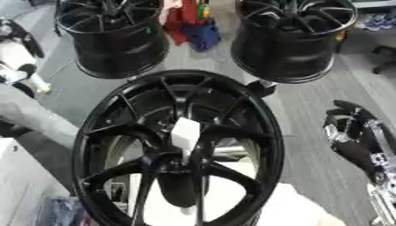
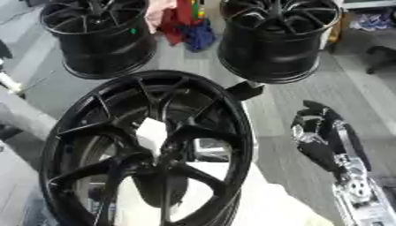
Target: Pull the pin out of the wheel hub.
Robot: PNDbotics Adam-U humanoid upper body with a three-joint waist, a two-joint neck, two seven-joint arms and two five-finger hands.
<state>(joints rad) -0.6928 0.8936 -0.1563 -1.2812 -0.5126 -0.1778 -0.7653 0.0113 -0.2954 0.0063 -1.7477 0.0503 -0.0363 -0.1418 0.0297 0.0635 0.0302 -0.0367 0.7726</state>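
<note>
A large black wheel (image 1: 272,137) stands tilted in the foreground, its spokes meeting at the hub (image 1: 175,169). A white, flat-sided piece (image 1: 185,132) sticks up out of the hub towards me; I take it to be the pin. My right hand (image 2: 318,140) hangs to the right of the wheel, apart from the rim, with fingers loosely bent and nothing in them. My left hand shows at the left edge.
Two more black wheels (image 1: 116,42) (image 1: 294,42) stand on the grey floor behind, with red and blue cloth (image 1: 192,25) between them. A white surface (image 1: 240,201) lies under the near wheel. My white and black left hand is at the left edge.
</note>
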